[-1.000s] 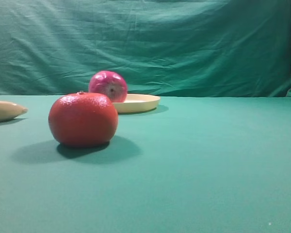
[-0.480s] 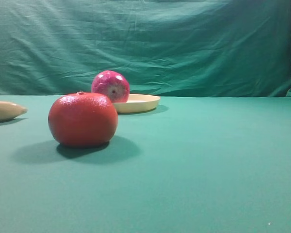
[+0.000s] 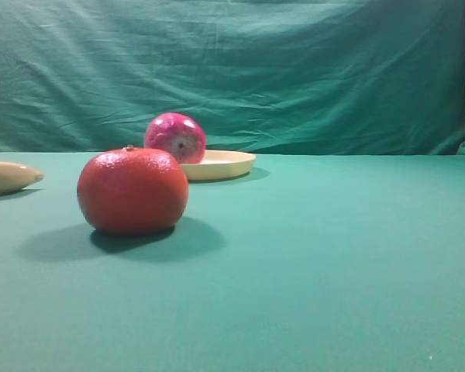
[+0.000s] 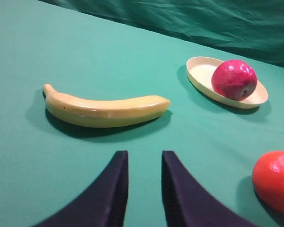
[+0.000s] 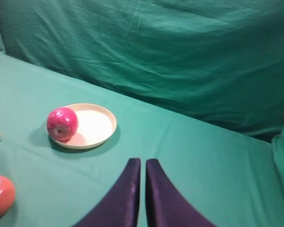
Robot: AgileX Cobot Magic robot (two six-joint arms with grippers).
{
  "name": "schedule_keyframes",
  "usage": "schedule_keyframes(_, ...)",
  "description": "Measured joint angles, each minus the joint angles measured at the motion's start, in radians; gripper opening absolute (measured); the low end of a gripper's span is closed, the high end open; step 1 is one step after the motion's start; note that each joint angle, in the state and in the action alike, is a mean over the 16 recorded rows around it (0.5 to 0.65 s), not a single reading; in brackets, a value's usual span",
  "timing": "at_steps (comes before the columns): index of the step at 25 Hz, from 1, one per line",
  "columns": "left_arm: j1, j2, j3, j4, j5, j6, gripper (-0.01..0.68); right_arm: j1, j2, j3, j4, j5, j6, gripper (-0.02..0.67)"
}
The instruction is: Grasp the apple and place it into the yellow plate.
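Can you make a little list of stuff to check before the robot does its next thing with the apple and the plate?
1. Apple in the yellow plate: ok, it sits inside at the plate's edge, seen from both wrist cameras.
2. Apple free of any claw: ok, nothing touches it.
3. Right claw empty: ok, shut on nothing.
4. Left claw empty: ok, a gap between its fingers, nothing in it.
5. Apple settled for good: cannot tell, it rests close to the rim.
6. Banana and orange fruit out of the plate: ok, both lie on the cloth.
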Motion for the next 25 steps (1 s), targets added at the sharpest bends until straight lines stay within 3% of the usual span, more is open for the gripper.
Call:
schedule_keyframes(12,0.0,0.0,0.0,0.0,0.0,0.0,0.157,-0.117,-0.346,0.427,0.005,-0.147,0.0,0.0)
schedule_keyframes(25,0.0,0.0,0.0,0.0,0.0,0.0,0.157,-0.193,-0.411,0.676,0.031,-0.236,0.0,0.0)
